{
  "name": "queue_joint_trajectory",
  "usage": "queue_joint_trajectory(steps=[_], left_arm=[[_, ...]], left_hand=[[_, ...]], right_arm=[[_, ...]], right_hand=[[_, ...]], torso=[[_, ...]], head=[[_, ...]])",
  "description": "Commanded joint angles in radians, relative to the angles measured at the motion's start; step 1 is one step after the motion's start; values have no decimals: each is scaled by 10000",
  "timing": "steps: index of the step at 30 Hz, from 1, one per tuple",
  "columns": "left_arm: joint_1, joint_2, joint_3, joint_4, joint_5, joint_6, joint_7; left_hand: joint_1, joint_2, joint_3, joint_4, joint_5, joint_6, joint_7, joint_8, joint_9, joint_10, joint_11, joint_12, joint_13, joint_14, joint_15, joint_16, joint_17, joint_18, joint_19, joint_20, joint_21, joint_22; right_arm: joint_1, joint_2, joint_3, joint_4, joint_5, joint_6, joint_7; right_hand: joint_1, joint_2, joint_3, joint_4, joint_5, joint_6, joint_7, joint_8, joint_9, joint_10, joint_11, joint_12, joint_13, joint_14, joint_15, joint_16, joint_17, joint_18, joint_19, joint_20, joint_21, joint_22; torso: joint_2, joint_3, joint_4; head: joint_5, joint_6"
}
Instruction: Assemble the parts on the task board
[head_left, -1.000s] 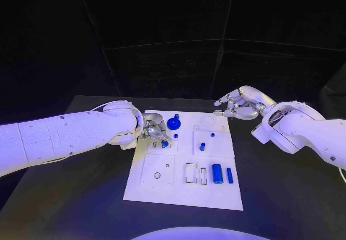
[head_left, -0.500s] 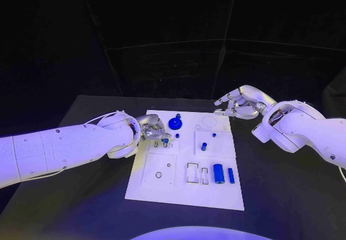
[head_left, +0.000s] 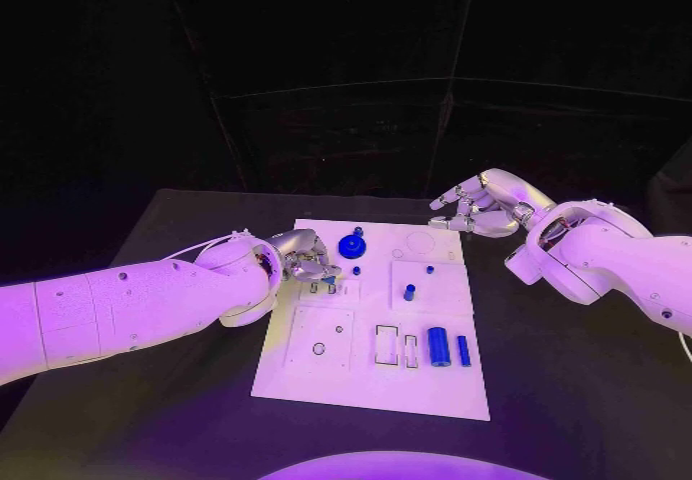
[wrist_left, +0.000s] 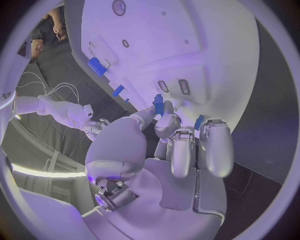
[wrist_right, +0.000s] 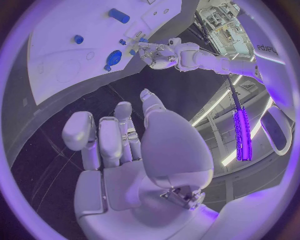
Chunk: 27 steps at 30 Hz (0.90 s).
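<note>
The white task board (head_left: 368, 385) lies mid-table. My left hand (head_left: 304, 257) hovers over its far-left corner, beside two small slots (head_left: 320, 288). In the left wrist view the left hand (wrist_left: 181, 145) pinches a small blue part (wrist_left: 159, 105) between thumb and fingertip, just above the slots (wrist_left: 172, 86). My right hand (head_left: 476, 208) hangs off the board's far-right corner with its fingers loosely spread and nothing in it; the right wrist view of the right hand (wrist_right: 125, 150) shows the same.
On the board sit a blue round knob (head_left: 351, 245), a short blue peg (head_left: 408, 292), a thick blue cylinder (head_left: 438, 346) and a thin blue bar (head_left: 463, 349). Open rectangular recesses (head_left: 387, 344) lie beside the cylinder. Black table (head_left: 577, 400) surrounds the board.
My left forearm has swung lower and nearer, while its hand stays over the same slots with the blue part still held. The right arm has not moved.
</note>
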Motion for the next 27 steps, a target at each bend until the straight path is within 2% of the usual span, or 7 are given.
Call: queue_joint_trajectory(steps=[1,18,27], left_arm=[[-6,36,-19,-30,-544,312,70],[-95,280,-92,-222,-629,702,35],[-114,263,-99,-232,-630,833,27]], left_hand=[[109,29,1398,-1328,-33,-22,-53,54,12,61,-28,20,-22,1056,-11,32,2635,-43,203,4,26,-36],[117,23,1415,-1330,-34,-26,-52,51,14,65,-28,27,-14,1056,-13,32,2635,-41,199,2,19,-48],[120,20,1422,-1331,-35,-27,-52,49,15,69,-28,32,-7,1056,-13,32,2635,-40,197,2,15,-55]], right_arm=[[14,3,4,3,40,13,120],[12,31,4,-9,40,56,142],[12,27,4,-16,40,83,152]], right_hand=[[-21,49,-57,-15,-45,36,9,55,-5,-47,-12,-39,-15,126,-50,-17,-9,96,-51,17,-40,-9],[-33,54,-66,-6,-55,34,9,56,-5,-50,-11,-45,-24,125,-49,-26,-17,97,-52,17,-45,-14],[-33,54,-66,-6,-55,34,9,56,-5,-50,-11,-45,-24,125,-49,-26,-17,97,-52,17,-45,-14]], torso=[[10,0,-2],[24,6,-9],[18,2,5]], head=[[4,-6],[-9,-21],[-32,-53]])
